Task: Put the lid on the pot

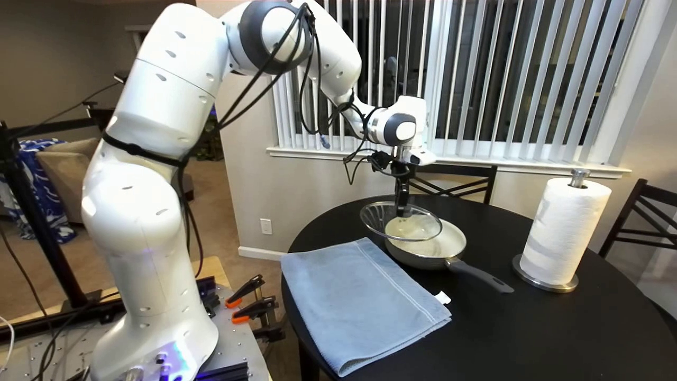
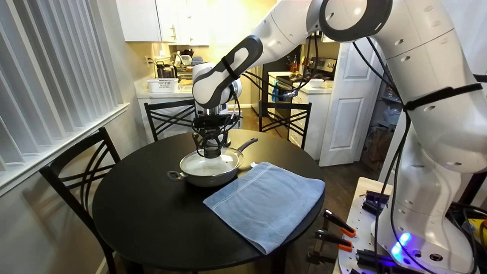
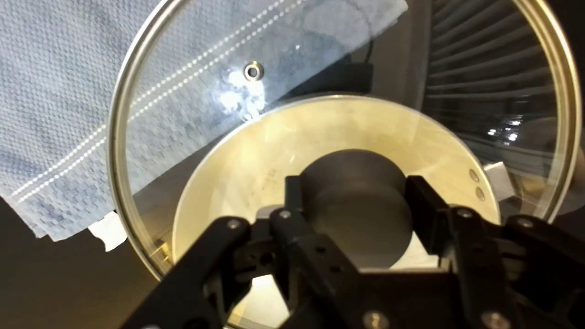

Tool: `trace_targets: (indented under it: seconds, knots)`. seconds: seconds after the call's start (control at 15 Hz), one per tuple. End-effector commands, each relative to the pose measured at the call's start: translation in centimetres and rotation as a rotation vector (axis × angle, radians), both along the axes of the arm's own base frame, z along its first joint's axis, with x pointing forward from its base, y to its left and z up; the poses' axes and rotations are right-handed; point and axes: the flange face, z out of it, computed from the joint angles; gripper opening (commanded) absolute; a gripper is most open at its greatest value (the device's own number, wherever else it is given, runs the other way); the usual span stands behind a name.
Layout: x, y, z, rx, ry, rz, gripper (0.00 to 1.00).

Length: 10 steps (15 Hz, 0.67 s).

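My gripper (image 1: 403, 210) is shut on the dark knob (image 3: 356, 205) of the glass lid, with one finger on each side of it. The lid (image 1: 378, 221) hangs above the pot in an exterior view, offset toward the robot's side, and looks slightly tilted. In the wrist view its metallic rim (image 3: 115, 146) reaches past the pot onto the cloth's side. The pot (image 1: 449, 244), cream inside, stands on the table; it also shows in an exterior view (image 2: 207, 179) and through the glass in the wrist view (image 3: 274, 151). Lid-to-pot contact cannot be told.
A blue-grey folded cloth (image 1: 365, 301) lies beside the pot on the round black table (image 2: 152, 228). The pot's long handle (image 1: 478, 274) points toward a paper towel roll (image 1: 566, 230). A small loop handle (image 2: 175, 175) sticks out opposite. Chairs (image 2: 87, 182) surround the table.
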Motion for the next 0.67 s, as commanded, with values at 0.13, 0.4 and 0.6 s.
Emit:
trace_targets:
  seconds: [0.13,0.4,0.6]
  knots:
    - [2.5,-2.3,1.5,0.035,-0.055,-0.117,0.33]
    - [3.8,-3.5,1.0,0.013,-0.108,-0.221,0.33]
    - [4.8,-3.7,-0.3,0.009,-0.107,-0.269,0.33]
